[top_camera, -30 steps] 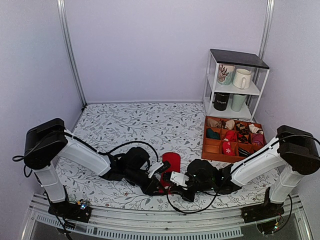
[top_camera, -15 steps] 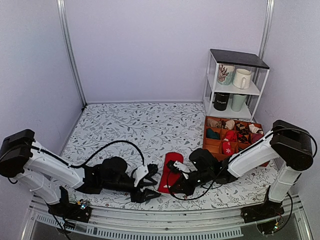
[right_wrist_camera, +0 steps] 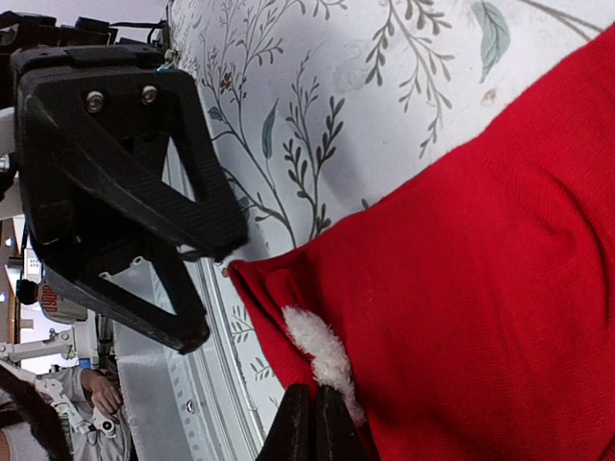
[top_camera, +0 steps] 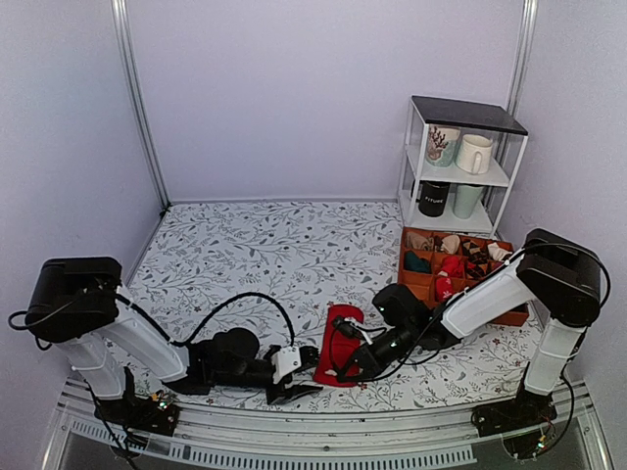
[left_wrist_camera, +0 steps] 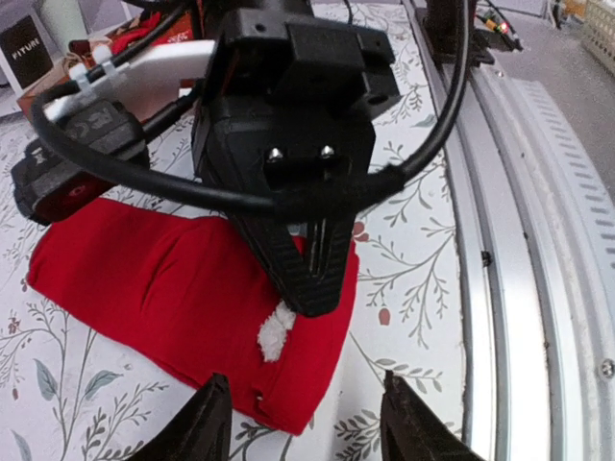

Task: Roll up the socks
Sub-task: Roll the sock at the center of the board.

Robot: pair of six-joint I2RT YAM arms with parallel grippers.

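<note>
The red socks [top_camera: 339, 341] lie flat on the leaf-patterned table, lengthwise toward the near edge. Their white mark [left_wrist_camera: 274, 332] is at the near end. My right gripper [top_camera: 345, 360] lies low over that end, its jaws shut on the fabric beside the white mark [right_wrist_camera: 325, 353]. In the right wrist view the closed fingertips [right_wrist_camera: 312, 423] pinch the red socks [right_wrist_camera: 480, 240]. My left gripper [top_camera: 294, 384] is open and empty, just near-left of the socks. In the left wrist view its gripper [left_wrist_camera: 307, 427] faces the socks' [left_wrist_camera: 163, 279] near end, apart from it.
An orange compartment box [top_camera: 415, 292] with several sock bundles stands at the right. A white shelf [top_camera: 411, 147] with mugs stands behind it. The metal rail [top_camera: 294, 431] runs along the near edge, close to my left gripper.
My left gripper has stayed close to the socks and opened wider. My right gripper has stayed at the socks' near end. The socks now lie stretched out.
</note>
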